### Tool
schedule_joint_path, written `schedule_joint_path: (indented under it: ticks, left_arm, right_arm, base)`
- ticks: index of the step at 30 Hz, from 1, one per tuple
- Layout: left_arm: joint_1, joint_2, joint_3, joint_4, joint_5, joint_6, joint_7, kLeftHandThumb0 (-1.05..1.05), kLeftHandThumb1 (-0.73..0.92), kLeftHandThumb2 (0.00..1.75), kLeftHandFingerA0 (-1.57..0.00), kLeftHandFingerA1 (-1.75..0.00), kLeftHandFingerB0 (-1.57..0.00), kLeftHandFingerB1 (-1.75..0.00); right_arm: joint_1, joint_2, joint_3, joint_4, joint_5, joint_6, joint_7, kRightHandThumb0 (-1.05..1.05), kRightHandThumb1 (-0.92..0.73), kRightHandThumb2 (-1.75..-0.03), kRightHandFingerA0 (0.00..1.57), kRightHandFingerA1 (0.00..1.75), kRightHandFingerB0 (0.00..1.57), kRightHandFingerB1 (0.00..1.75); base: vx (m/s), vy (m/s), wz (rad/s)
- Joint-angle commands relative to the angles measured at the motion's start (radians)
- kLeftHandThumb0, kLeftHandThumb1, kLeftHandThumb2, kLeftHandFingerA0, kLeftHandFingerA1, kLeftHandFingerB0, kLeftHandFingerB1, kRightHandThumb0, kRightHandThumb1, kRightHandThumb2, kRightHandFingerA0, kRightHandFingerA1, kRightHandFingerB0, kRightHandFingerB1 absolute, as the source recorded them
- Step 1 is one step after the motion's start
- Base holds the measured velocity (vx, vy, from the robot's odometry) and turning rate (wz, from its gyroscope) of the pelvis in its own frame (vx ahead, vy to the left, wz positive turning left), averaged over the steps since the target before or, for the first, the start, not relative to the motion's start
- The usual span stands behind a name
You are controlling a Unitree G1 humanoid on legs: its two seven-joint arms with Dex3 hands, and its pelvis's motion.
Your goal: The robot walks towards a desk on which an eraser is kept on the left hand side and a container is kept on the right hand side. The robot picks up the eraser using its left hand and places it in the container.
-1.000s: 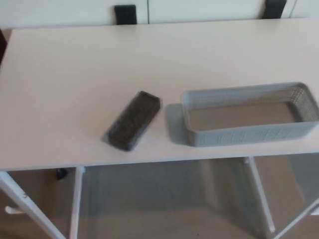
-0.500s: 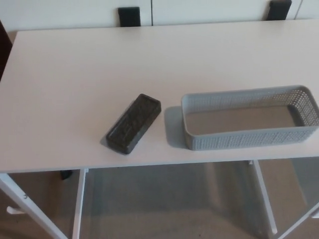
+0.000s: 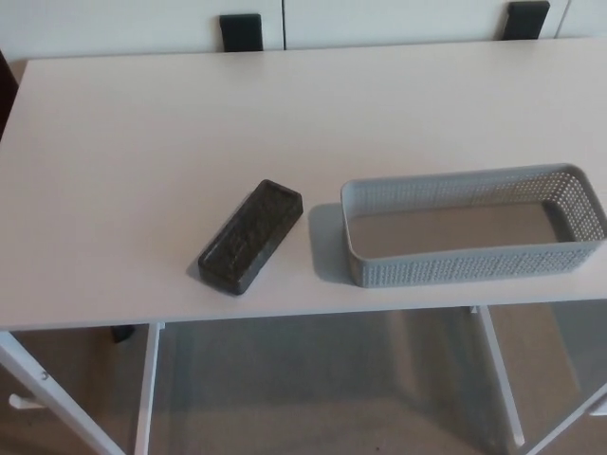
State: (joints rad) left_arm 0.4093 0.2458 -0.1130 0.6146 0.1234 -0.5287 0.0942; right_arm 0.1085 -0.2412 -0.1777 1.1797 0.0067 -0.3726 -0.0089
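The eraser (image 3: 251, 237) is seen lying flat on the white desk (image 3: 171, 142), near the desk's front edge and somewhat left of the middle of that edge. It is a dark, oblong block with a speckled top face. Its long axis is set on a diagonal: one short end points toward the front-left corner of the desk, the other toward the back-right, and so past the far-left corner of the container (image 3: 474, 227). The eraser is upright on its broad face, not tipped on a side.

Neither hand of the robot is shown in the head view, so the spread of the fingers cannot be told, and nothing is seen held or touched by them. For the same reason the place of the eraser relative to the fingers cannot be given.

The desk fills most of the view; its white legs (image 3: 147, 389) are seen below the front edge, over a greyish floor (image 3: 313, 389). The container, a grey rectangular basket with perforated walls, is placed on the right part of the desk, close to the front edge, with its long sides running nearly parallel to that edge. It is apart from the eraser, with a strip of bare desk between them. Nothing is seen inside it. Two dark chair backs (image 3: 241, 31) are seen beyond the back edge.
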Motion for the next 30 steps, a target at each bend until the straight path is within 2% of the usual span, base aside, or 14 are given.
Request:
schedule_joint_path:
  ticks: [1, 2, 3, 4, 6, 8, 21, 22, 23, 24, 26, 28, 29, 30]
  left_arm:
    - [0.102, 0.521, -0.387, -1.276, -0.169, 0.132, -0.668, -0.87, 0.74, 0.63, -0.25, -0.52, -0.22, -0.30]
    - [0.097, 0.528, -0.390, -1.288, -0.176, 0.138, -0.671, -0.87, 0.74, 0.63, -0.25, -0.52, -0.22, -0.30]
    - [0.061, 0.566, -0.395, -1.347, -0.224, 0.166, -0.701, -0.83, 0.61, 0.99, -0.22, -0.56, -0.19, -0.44]
    - [-0.038, 0.643, -0.386, -1.475, -0.352, 0.287, -0.762, -0.61, 0.92, 0.70, -0.25, -0.55, -0.25, -0.33]
    - [-0.178, 0.756, -0.337, -1.596, -0.630, 0.487, -0.807, -0.67, 0.92, 0.91, -0.20, -0.67, -0.24, -0.48]
    - [-0.258, 0.881, -0.255, -1.633, -0.855, 0.635, -0.834, -0.68, 0.92, 0.92, -0.15, -0.70, -0.22, -0.47]
    - [-0.235, 0.996, -0.189, -1.643, -0.964, 0.593, -0.805, -0.73, 0.92, 0.97, -0.19, -0.66, -0.24, -0.51]
    - [-0.455, 0.994, -0.169, -1.559, -1.264, 0.807, -0.868, -0.72, 0.36, 0.88, -0.09, -0.69, -0.24, -0.70]
    - [-0.514, 0.689, -0.162, -1.531, -1.187, 0.494, -0.627, -0.67, 0.42, 0.91, -0.59, -0.68, -0.34, -0.51]
    - [-0.484, 0.670, -0.114, -1.550, -1.174, 0.390, -0.535, -0.66, 0.57, 0.58, -0.41, -0.52, -0.37, -0.34]
    - [-0.487, 0.683, -0.094, -1.556, -1.203, 0.427, -0.454, -0.46, 0.52, 0.56, -0.43, -0.58, -0.31, -0.32]
    - [-0.480, 0.685, -0.080, -1.565, -1.194, 0.430, -0.385, -0.46, 0.52, 0.56, -0.43, -0.58, -0.31, -0.32]
    - [-0.494, 0.641, -0.073, -1.540, -1.111, 0.436, -0.331, -0.44, 0.52, 0.57, -0.43, -0.57, -0.28, -0.35]
    - [-0.516, 0.497, -0.060, -1.493, -0.740, 0.509, -0.201, -0.44, 0.54, 0.57, -0.30, -0.43, -0.25, -0.31]
  right_arm:
    - [-0.007, -0.019, 0.005, -0.009, -0.010, -0.016, -0.005, -0.39, -0.51, -0.55, 0.66, 0.69, 0.52, 0.55]
    - [-0.007, -0.019, 0.006, -0.010, -0.010, -0.015, -0.005, -0.39, -0.51, -0.55, 0.66, 0.69, 0.52, 0.55]
    - [-0.007, -0.019, 0.006, -0.011, -0.011, -0.017, -0.006, -0.38, -0.51, -0.55, 0.66, 0.70, 0.52, 0.56]
    - [-0.011, -0.020, 0.010, -0.015, -0.016, -0.015, -0.011, -0.41, -0.51, -0.55, 0.66, 0.70, 0.52, 0.56]
    - [-0.019, -0.021, 0.013, -0.015, -0.019, -0.009, -0.013, -0.37, -0.51, -0.55, 0.64, 0.71, 0.52, 0.56]
    - [-0.021, -0.021, 0.012, -0.013, -0.018, -0.009, -0.014, -0.39, -0.51, -0.55, 0.64, 0.71, 0.52, 0.56]
    - [-0.017, -0.026, 0.019, -0.029, -0.021, -0.011, -0.013, -0.41, -0.51, -0.54, 0.65, 0.70, 0.52, 0.55]
    - [-0.021, -0.028, 0.019, -0.020, -0.020, -0.007, -0.009, -0.42, -0.52, -0.54, 0.64, 0.65, 0.52, 0.53]
    - [-0.028, -0.032, 0.022, -0.007, -0.025, 0.005, -0.009, -0.41, -0.53, -0.54, 0.64, 0.64, 0.52, 0.52]
    - [-0.030, -0.032, 0.023, -0.007, -0.025, 0.012, -0.008, -0.39, -0.53, -0.55, 0.62, 0.64, 0.51, 0.52]
    - [-0.031, -0.030, 0.019, -0.014, -0.019, 0.012, -0.008, -0.40, -0.52, -0.55, 0.63, 0.67, 0.52, 0.54]
    - [-0.033, -0.029, 0.017, -0.017, -0.017, 0.008, -0.008, -0.40, -0.52, -0.55, 0.63, 0.67, 0.52, 0.54]
    - [-0.029, -0.028, 0.011, -0.023, -0.008, -0.003, 0.005, -0.39, -0.52, -0.55, 0.62, 0.69, 0.51, 0.56]
    - [-0.022, -0.024, 0.008, -0.040, -0.001, 0.003, 0.005, -0.40, -0.51, -0.54, 0.63, 0.68, 0.52, 0.55]
  base:
    - [0.00, 0.000, 0.00]
    - [0.00, 0.000, 0.00]
    - [0.00, 0.000, 0.00]
    - [0.00, 0.000, 0.00]
    - [0.00, 0.000, 0.00]
    - [0.00, 0.000, 0.00]
    - [0.00, 0.000, 0.00]
    - [0.00, 0.000, 0.00]
    - [0.00, 0.000, 0.00]
    - [0.00, 0.000, 0.00]
    - [0.00, 0.000, 0.00]
    - [0.00, 0.000, 0.00]
    - [0.00, 0.000, 0.00]
    - [0.00, 0.000, 0.00]
